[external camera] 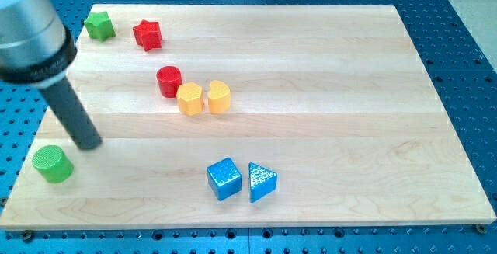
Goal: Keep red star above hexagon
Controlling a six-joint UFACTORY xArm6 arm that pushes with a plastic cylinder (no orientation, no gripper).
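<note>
At the view's far left our rod comes down from the top corner, and my tip point(90, 143) moves over the wooden board point(326, 67) just above and to the right of the green cylinder point(52, 164), near it but apparently not touching; the angle makes that gap hard to judge. There is nothing to open or close on this rod: the tip is bare, pushing nothing at this moment, and every block stands free of it.

Up in the top-left corner sits a green block point(99, 26), star-like in outline as far as we can tell, and just to its right the red star point(147, 34), the piece we are charged with. It lies well apart from the tip.

Moving right and down, the red cylinder point(169, 81) touches the yellow hexagon point(189, 99), which sits just beside a second yellow block point(219, 96), rounded and perhaps heart-shaped. We take the yellow hexagon as the task's reference. The star already lies toward the view's top from it, slightly left, so we judge the arrangement satisfied; the tip being far off suits keeping it so.

Lower, past the centre, the blue cube point(224, 179) and blue triangle point(262, 182) sit side by side, uninvolved.
</note>
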